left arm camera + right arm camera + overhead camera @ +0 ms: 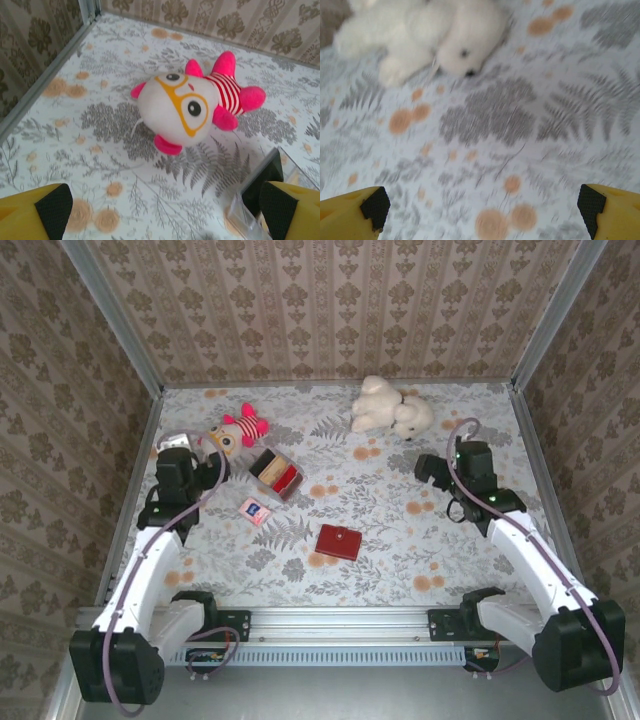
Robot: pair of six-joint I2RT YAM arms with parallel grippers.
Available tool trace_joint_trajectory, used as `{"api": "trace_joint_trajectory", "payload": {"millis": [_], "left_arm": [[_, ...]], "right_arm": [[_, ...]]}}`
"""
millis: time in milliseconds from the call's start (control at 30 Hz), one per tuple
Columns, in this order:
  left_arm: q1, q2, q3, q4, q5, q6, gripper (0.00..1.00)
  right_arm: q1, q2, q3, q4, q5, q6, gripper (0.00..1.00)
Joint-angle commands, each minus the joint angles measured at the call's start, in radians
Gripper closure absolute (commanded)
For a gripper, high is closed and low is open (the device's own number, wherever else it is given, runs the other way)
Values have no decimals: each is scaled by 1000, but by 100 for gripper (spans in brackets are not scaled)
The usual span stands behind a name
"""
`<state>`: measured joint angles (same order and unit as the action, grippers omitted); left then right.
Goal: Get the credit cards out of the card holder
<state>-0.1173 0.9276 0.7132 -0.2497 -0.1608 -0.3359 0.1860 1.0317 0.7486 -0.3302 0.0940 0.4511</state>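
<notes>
Left gripper (165,212): I see jaws spread, empty, facing pink-and-white striped plush toy (192,107) | right gripper (482,210): jaws spread, empty, near fluffy white plush dog (420,35) | flat red folding card holder (338,541): folded shut on floral table (400,565), between both arms, apart from each.

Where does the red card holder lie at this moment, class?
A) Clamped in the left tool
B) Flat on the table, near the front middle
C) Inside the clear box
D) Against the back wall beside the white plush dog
B: the top view shows the card holder lying flat on the table near the front middle, apart from the clear box and far from the white plush dog.
</notes>
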Motion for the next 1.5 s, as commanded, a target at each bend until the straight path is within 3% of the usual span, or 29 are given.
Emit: {"api": "trace_joint_trajectory", "payload": {"millis": [0,200,400,567,667,933,1200,1467], "left_arm": [[-4,-49,26,-178,47,-64,0],[-3,-98,12,-179,41,-20,0],[-4,-102,0,-166,58,-9,0],[-3,-103,-5,-168,47,-6,0],[-3,-105,-3,-173,31,0,0],[-3,-95,-14,-176,0,0,0],[-4,-71,2,-189,0,0,0],[-2,-63,26,-213,30,4,0]], "right_arm": [[88,-38,-14,-127,-98,24,0],[295,81,57,-224,-155,11,4],[516,259,150,-252,-134,-25,13],[637,452,274,-321,-71,-131,22],[662,577,393,-393,-114,-253,28],[669,832,603,-509,-101,-427,28],[661,913,626,-497,-52,-411,28],[564,915,549,-449,-41,-317,28]]}}
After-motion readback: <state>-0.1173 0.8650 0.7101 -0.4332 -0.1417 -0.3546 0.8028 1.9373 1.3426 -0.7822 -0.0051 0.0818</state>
